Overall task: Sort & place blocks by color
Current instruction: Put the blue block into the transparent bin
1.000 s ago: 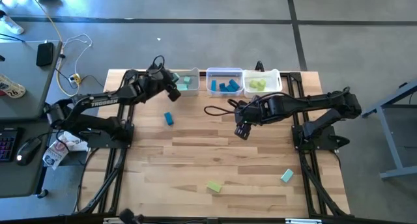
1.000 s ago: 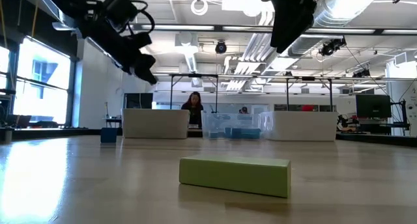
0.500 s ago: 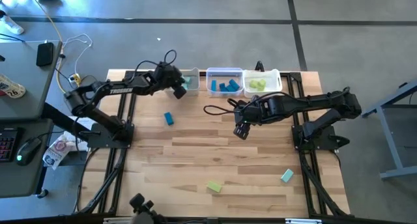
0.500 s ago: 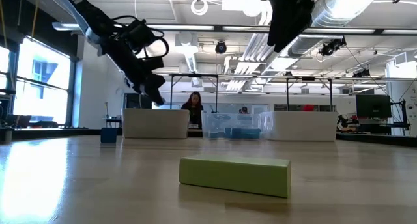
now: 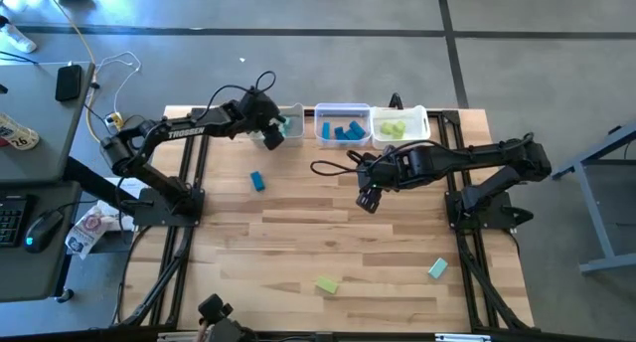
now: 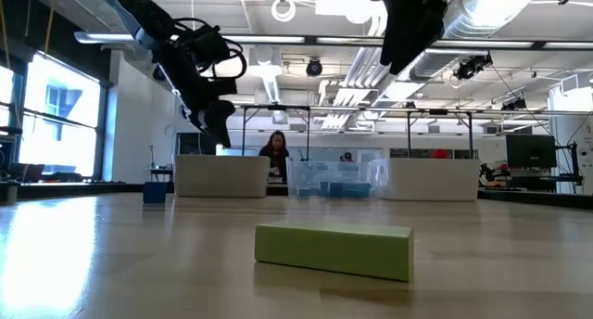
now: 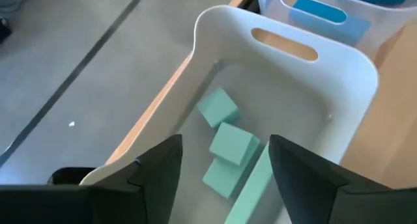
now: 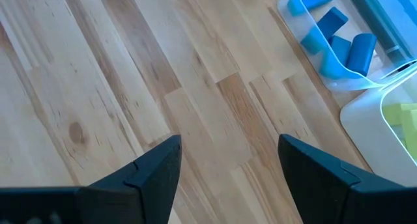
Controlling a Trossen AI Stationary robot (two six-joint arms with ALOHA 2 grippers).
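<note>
My left gripper (image 7: 225,160) hangs open over the left white bin (image 7: 339,61), with nothing between its fingers. Several pale teal blocks (image 7: 232,144) lie on that bin's floor. In the high view this gripper (image 5: 271,134) is at the bin's left end (image 5: 294,113). My right gripper (image 5: 369,199) stands open above bare wood near the table's middle. Loose on the table lie a blue block (image 5: 257,181), a yellow-green block (image 5: 327,283) and a teal block (image 5: 437,269).
The middle bin (image 5: 343,111) holds blue blocks (image 8: 333,36), and the right bin (image 5: 399,111) holds yellow-green ones. All three bins stand in a row along the far edge. A black cable (image 5: 328,168) loops by the right arm. A person (image 6: 276,153) sits beyond the table.
My left gripper has swung toward the table's far edge and right, coming down over the left bin's left end. The right arm has kept still.
</note>
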